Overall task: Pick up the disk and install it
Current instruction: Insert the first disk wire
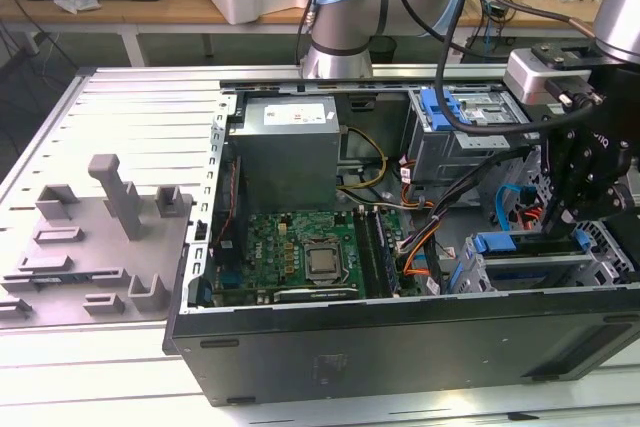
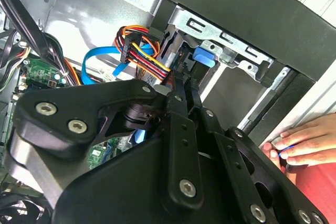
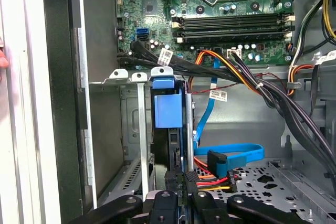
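In the first wrist view the disk (image 3: 167, 146) stands edge-on, dark and narrow, inside a slot of the metal drive bay (image 3: 132, 129), under the bay's blue latch (image 3: 168, 107). My gripper (image 3: 181, 176) holds that edge between its two black fingers. In the second wrist view the gripper (image 2: 181, 85) reaches into the bay beside the blue latch (image 2: 205, 56). The exterior view shows the gripper (image 1: 553, 217) low over the bay (image 1: 520, 273) at the open computer case's near right corner.
Blue data cable (image 3: 231, 156) and a red-yellow-black power plug (image 3: 212, 183) lie close beside the fingers. Black cable bundles (image 3: 273, 103) cross from the motherboard (image 3: 231, 24). A second drive cage (image 1: 465, 127) stands behind. A person's hand (image 2: 307, 142) is beside the case. A grey fixture plate (image 1: 95, 247) lies at the exterior view's left.
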